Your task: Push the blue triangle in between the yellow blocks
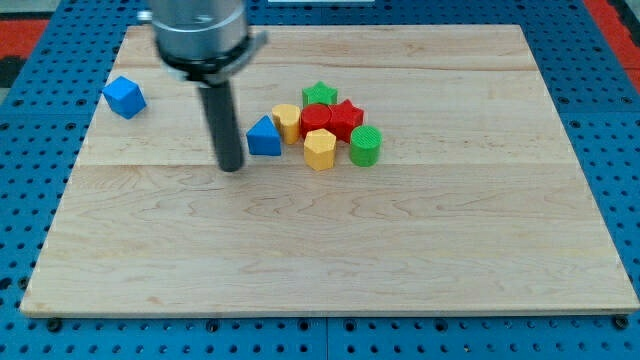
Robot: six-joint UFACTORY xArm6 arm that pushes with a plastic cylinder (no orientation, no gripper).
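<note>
The blue triangle lies near the board's middle, touching the left side of a yellow block. A second yellow block, hexagonal, lies just right and lower, apart from the triangle. My tip is moving over the board just left of the blue triangle and slightly below it, with a small gap between them. The dark rod rises from it to the arm's grey end at the view's top.
A red round block, a red star, a green star and a green cylinder crowd the yellow blocks' right side. A blue cube lies at the far left. The wooden board sits on blue pegboard.
</note>
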